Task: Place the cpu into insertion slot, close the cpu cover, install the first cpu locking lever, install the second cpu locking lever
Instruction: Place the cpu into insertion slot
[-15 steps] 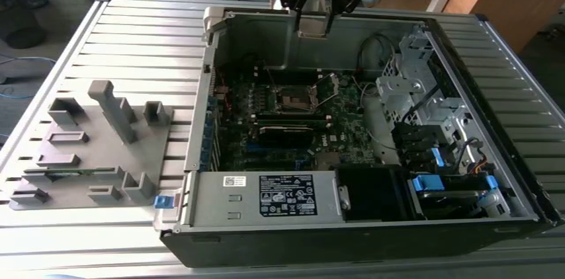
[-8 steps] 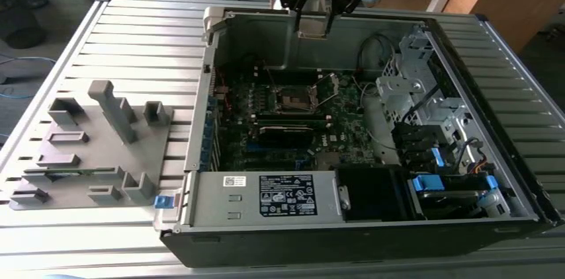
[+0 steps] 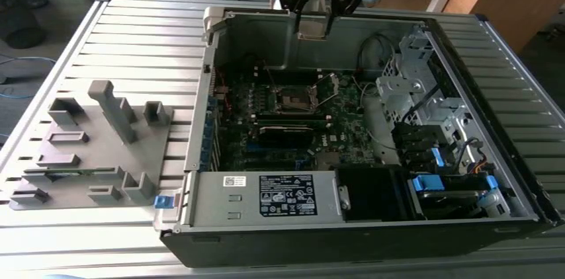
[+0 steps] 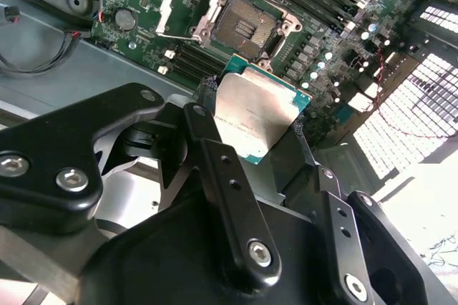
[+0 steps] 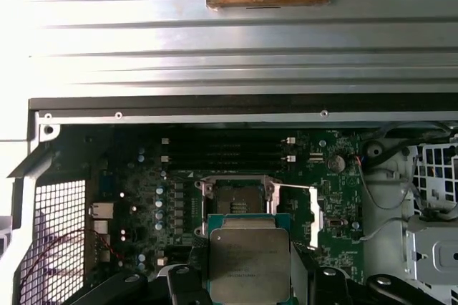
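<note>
Exterior view first: my claw (image 3: 313, 26) hangs above the far wall of the open computer case (image 3: 353, 242), which lies on its side on the slatted table (image 3: 132, 34). One case. Beside it, on the exterior view's left, is one grey fixture block (image 3: 97, 153) with several upright posts. The green motherboard (image 3: 292, 140) lies flat in the bottom of the case.

Now the second wrist view, and here is the close detail. My two fingers (image 4: 218, 162) pinch the cpu (image 4: 254, 115) by opposite edges, its dull silver top towards the camera with a thin green rim around it. One chip, gripped firmly, held in the air well clear of the board and not seated.

Beyond it the insertion slot (image 4: 245, 29) stands bare, its dark contact field open inside the metal rim. The cpu cover (image 4: 163, 11) is swung off the slot to one side on its hinge, and green board shows through its square window. One socket, one cover. One round coin cell (image 4: 125, 18) sits near the cover.

The first wrist view gives the square-on look: chip nearest, socket just past it, cover lying open alongside. Farther on run the long black memory slots (image 5: 222, 151). I count four, though the rows sit so close together I would not swear to it.
</note>
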### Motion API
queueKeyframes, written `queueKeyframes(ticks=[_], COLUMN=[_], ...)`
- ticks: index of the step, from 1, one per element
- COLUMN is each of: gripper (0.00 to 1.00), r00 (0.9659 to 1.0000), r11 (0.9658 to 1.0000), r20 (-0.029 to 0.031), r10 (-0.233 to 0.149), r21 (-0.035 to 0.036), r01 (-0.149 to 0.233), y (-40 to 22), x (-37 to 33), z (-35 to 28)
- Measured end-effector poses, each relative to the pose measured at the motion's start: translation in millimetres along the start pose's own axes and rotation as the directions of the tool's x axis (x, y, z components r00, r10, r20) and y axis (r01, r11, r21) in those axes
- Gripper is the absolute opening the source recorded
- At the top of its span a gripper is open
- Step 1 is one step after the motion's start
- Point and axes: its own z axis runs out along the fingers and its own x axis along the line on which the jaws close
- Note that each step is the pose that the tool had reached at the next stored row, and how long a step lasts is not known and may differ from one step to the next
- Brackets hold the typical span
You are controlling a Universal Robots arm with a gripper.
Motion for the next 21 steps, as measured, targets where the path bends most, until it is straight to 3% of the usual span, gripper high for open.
queueKeyframes(ticks=[4, 10, 15, 21], gripper=[0.54, 0.54, 0.54, 0.54], r00=[1.0000, 1.0000, 1.0000, 1.0000], r11=[1.0000, 1.0000, 1.0000, 1.0000], r20=[-0.0001, 0.0000, 0.0081, 0.0093], r10=[0.000, 0.000, -0.003, -0.003], r21=[0.0000, 0.0000, -0.0002, -0.0004], r01=[0.000, 0.000, 0.003, 0.003], y=[-0.4, -0.5, -0.9, -1.1], x=[0.0, 0.0, 1.3, 1.8], z=[5.3, 5.6, 10.4, 12.1])
